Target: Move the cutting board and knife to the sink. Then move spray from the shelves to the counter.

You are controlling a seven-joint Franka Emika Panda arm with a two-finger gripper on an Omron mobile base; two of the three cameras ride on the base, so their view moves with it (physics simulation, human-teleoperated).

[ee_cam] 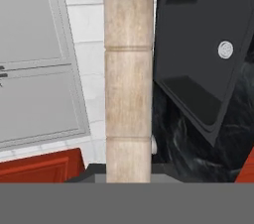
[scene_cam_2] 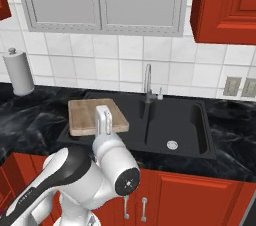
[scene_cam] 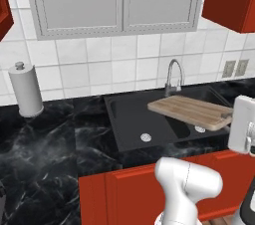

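The cutting board [scene_cam: 191, 110] hangs level above the sink [scene_cam: 144, 124], the gripper [scene_cam: 234, 115] clamped shut on one short edge. From the left base view the board spans the basin's right half, its far corner close to the faucet [scene_cam: 173, 75] but apart from it. In the hand view the board runs edge-on straight away from the hand. The basin lies bare beneath. Off along the counter [scene_cam: 45, 139], a paper towel roll [scene_cam: 25, 89] stands well apart.

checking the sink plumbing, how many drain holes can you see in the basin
2: one drain in the left part of the sink, one drain near the cutting board. The board may hide more.
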